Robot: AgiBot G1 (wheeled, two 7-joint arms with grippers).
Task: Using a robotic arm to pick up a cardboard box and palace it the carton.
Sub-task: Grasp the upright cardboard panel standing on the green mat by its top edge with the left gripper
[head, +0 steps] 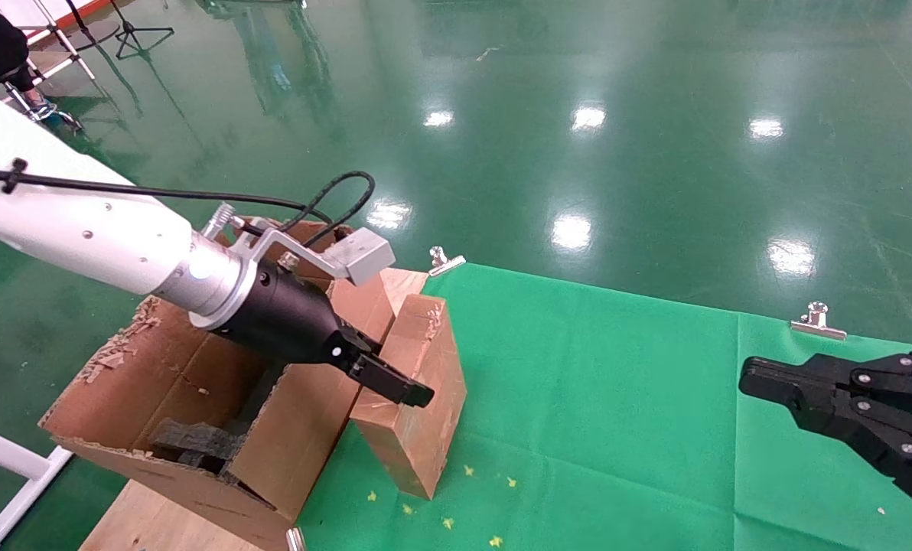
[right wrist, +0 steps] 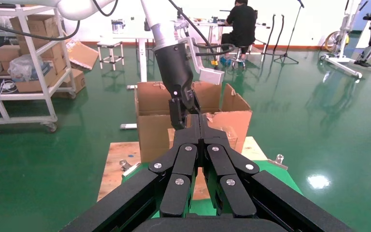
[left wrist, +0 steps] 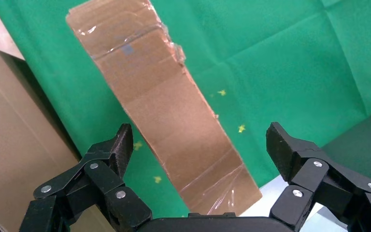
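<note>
The small brown cardboard box [head: 418, 413] stands tilted on end on the green cloth, its upper part right beside the carton's near wall. The large flapped carton [head: 157, 367] stands left of it with dark grey foam [head: 196, 440] inside. My left gripper [head: 402, 383] on the white arm is open. In the left wrist view [left wrist: 200, 137] its fingers straddle the taped box [left wrist: 169, 101] with a gap on both sides. My right gripper [head: 747, 379] is shut and empty at the right edge, and it also shows in the right wrist view [right wrist: 199, 118].
The green cloth [head: 617, 398] covers the table, held by metal clips [head: 444, 260] [head: 817, 321] at its far edge. Small yellow specks lie near the box. A wooden board [head: 157, 520] lies under the carton. A glossy green floor lies beyond.
</note>
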